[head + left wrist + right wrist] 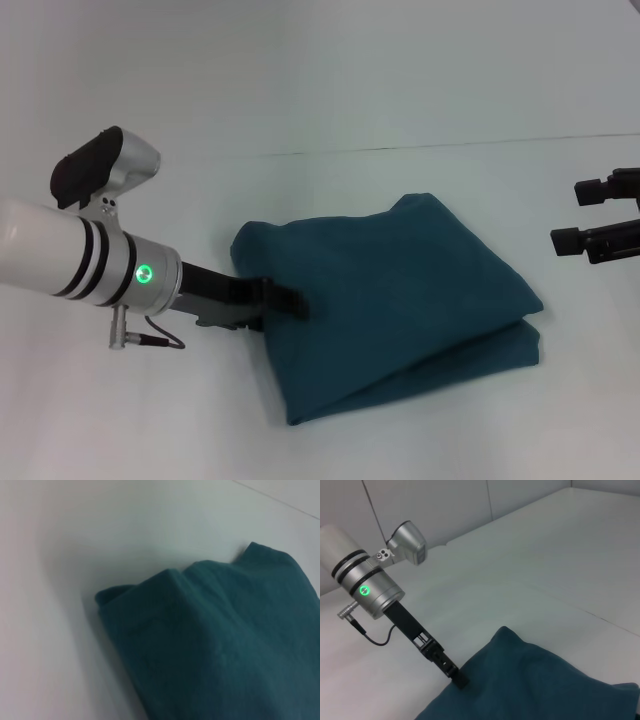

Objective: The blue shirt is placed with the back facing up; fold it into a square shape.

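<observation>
On the white table (420, 90), in the middle of the head view, lies the blue shirt (400, 300), already doubled into a compact, roughly four-sided bundle with at least two layers showing along its near right edge. The left gripper (285, 298) is at the bundle's left edge, its dark fingers touching the cloth there; whether they are pinched on a layer or merely resting against it I cannot tell, since the tips are lost against the fabric in both the head view and the right wrist view. The right gripper (600, 225) hangs off to the right, well apart from the shirt, its two fingers spread with nothing between them.

The shirt looks like a soft, light knit: limp, with rounded folds and puckers near the left corner. It should drape and slump instead of holding a crease, and layers may slide over one another if dragged. The safest hold is likely at a corner or along a folded edge, catching all layers together, then lifting low and laying flat.
</observation>
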